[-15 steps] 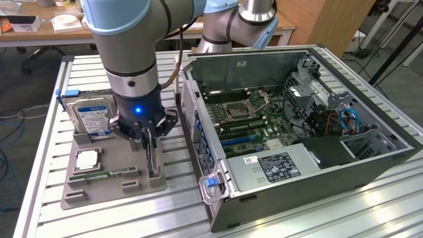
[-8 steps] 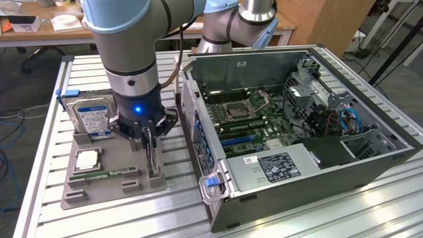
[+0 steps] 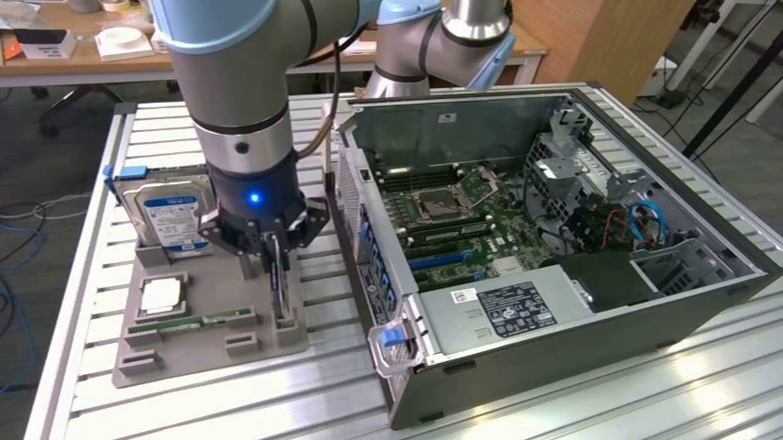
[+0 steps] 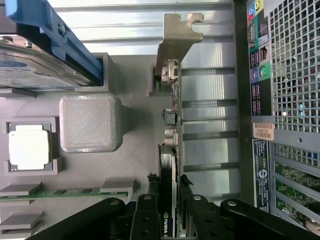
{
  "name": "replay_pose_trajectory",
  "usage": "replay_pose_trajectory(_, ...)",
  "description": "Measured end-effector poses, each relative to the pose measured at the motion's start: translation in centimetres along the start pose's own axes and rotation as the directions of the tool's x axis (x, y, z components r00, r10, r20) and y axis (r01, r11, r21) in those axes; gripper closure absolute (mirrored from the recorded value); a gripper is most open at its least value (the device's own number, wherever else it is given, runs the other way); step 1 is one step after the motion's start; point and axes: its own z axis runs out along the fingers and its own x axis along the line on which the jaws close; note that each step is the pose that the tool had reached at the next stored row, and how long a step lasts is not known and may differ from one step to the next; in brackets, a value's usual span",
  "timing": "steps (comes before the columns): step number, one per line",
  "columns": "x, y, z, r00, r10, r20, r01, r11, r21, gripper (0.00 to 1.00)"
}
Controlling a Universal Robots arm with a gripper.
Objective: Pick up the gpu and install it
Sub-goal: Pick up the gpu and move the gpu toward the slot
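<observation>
My pincer clasps the gpu standing on edge in the tray; the case lies at the exterior view's right, the hard drive left

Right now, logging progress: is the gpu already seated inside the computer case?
No, the gpu stands on edge in the gray holder beside the case.

A slatted metal table stands before a wooden desk and a wooden panel.
</observation>
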Motion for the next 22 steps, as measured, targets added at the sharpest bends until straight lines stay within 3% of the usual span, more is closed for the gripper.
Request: replay_pose_trajectory(22,-0.02,0.03,-0.66,1.0000,0.000,0.0000,0.000,1.0000,0.0000,0.74)
